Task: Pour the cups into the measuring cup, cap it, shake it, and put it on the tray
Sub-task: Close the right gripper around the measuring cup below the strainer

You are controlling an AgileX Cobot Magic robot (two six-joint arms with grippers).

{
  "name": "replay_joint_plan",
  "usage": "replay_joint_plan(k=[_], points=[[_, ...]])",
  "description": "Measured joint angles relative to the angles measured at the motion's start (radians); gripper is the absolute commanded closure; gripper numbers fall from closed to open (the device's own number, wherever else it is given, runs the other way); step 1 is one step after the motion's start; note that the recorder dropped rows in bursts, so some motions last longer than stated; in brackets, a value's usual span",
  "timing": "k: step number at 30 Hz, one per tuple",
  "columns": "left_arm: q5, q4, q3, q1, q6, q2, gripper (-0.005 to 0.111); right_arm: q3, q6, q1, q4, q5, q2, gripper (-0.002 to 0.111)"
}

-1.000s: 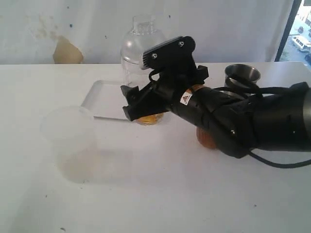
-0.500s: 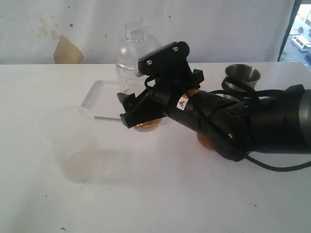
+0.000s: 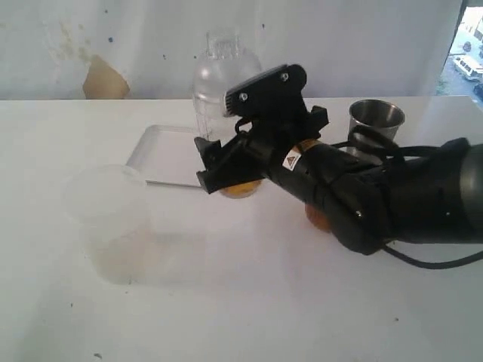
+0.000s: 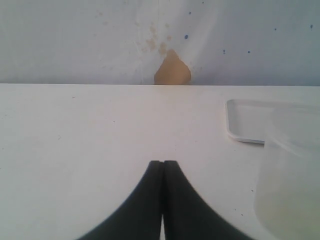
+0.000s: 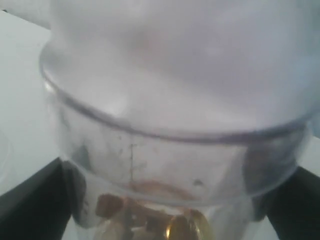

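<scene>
1. Your right arm [image 3: 362, 196] reached in from the right of the exterior view and crossed the middle of the bench [image 3: 249, 302].
2. Your right jaws were open around the measuring cup [image 3: 208, 115]. The right wrist view showed one black finger [image 5: 30, 197] on each side of its lower wall.
3. The measuring cup stood close to upright between those jaws, just off the near right corner of the tray [image 3: 162, 154]. You could not tell whether its base touched the bench.
4. A clear domed cap [image 3: 223, 56] sat on the cup's mouth. Brown-amber contents [image 3: 240, 187] lay in its bottom, and printed graduation marks [image 5: 131, 160] ran up its side.
5. The steel tumbler [image 3: 376, 121] stood upright beyond the arm, towards the far right of the bench and well apart from the tray.
6. The wooden cup [image 3: 317, 216] showed only as a brown patch under the arm, on the bench.
7. The tray lay flat on the bench, left of the measuring cup.
8. A frosted cup [image 3: 106, 219] stood upright at the near left, in front of the tray and apart from it.
9. Your left jaws were pressed together with nothing between them, low over bare bench. The tray and the frosted cup were in their camera's view.
</scene>
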Motion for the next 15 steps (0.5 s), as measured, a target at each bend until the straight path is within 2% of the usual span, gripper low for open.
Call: replay_joint_plan(k=[11, 15], points=[[0.000, 0.000, 0.000, 0.000, 0.000, 0.000, 0.003, 0.019, 0.117, 0.000, -0.046, -0.077, 0.087, 0.108], [0.000, 0.000, 0.000, 0.000, 0.000, 0.000, 0.003, 0.063, 0.268, -0.014, -0.200, -0.224, 0.187, 0.108]])
